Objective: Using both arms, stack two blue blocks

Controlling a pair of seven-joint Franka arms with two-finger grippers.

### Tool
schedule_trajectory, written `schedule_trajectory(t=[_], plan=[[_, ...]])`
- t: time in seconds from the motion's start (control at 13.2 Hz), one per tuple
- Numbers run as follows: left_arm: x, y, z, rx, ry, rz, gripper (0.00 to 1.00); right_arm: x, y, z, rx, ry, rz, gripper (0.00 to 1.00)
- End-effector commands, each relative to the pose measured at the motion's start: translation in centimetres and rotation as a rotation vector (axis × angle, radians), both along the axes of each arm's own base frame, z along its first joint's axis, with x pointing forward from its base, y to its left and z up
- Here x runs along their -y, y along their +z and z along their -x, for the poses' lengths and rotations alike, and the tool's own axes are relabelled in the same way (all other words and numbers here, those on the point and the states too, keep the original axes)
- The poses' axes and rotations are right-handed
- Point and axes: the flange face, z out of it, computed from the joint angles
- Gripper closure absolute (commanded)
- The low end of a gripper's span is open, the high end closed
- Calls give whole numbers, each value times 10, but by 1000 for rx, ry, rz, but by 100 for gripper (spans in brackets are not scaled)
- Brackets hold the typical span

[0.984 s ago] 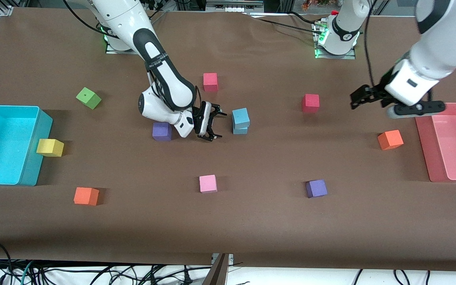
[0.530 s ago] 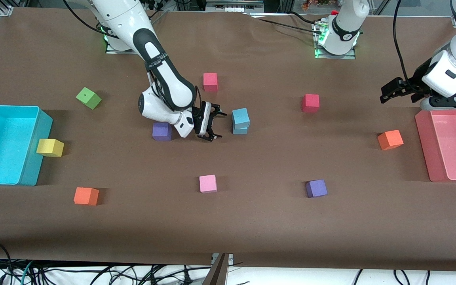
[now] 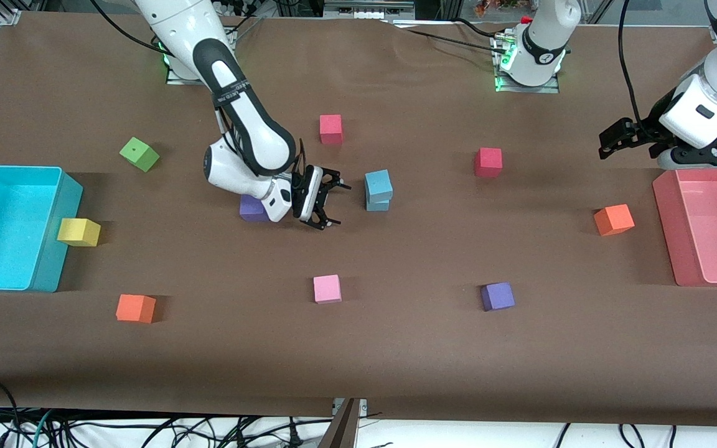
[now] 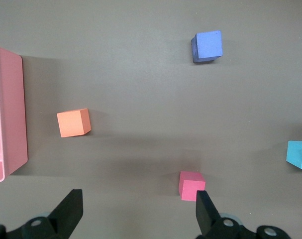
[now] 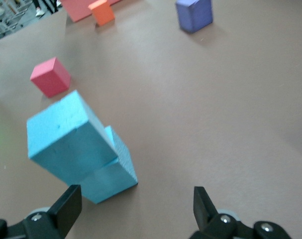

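Now | blue blocks (image 3: 378, 190) stacked, just beside spread right hand (image 3: 326, 204) | left hand (image 3: 613, 140) spread, well apart

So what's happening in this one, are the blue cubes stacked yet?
Yes: one of the blue blocks sits on the other, slightly askew, mid-table. Neither arm holds anything. The right gripper is open beside the stack, just clear of it. The left gripper is open too, up in the air near the pink bin.

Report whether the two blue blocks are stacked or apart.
Stacked: one blue block sits on the other, slightly askew. The right hand, open, is beside the stack, holding nothing.
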Motion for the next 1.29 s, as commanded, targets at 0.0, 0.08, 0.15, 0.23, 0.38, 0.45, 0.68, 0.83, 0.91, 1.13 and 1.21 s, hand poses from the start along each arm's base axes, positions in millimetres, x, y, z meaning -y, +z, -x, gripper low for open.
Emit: schedule_trajectory(t=[0.0, 0.08, 0.15, 0.23, 0.38, 0.45, 0.68, 0.83, 0.91, 1.13, 1.21], plan=[[0, 18, 2, 12, -19, -24, 0, 20, 23, -1, -38, -57, -2, 1], [1, 20, -2, 4, -20, -35, 0, 27, 28, -5, -49, -74, 10, 1], [-2, 22, -1, -8, -11, -47, 0, 34, 40, -11, -62, -94, 25, 1], [-2, 22, -1, -6, -13, -53, 0, 40, 51, -17, -82, -112, 39, 1], [-10, 38, -6, 27, -5, -54, 0, 51, 64, -26, -125, -135, 93, 1], [-14, 39, -8, 28, 3, -54, 0, 58, 78, -31, -140, -157, 112, 1], [-13, 38, -8, 24, 0, -54, 0, 84, 125, -36, -234, -225, 200, 1], [-14, 39, -8, 24, -1, -54, 0, 112, 160, -41, -318, -273, 313, 1], [-14, 39, -7, 19, -1, -54, 0, 129, 172, -41, -375, -299, 381, 1], [-15, 38, -5, 7, -4, -55, 0, 202, 206, -46, -505, -451, 574, 1], [-15, 37, -6, 5, -4, -55, 0, 218, 219, -46, -502, -487, 645, 1]])
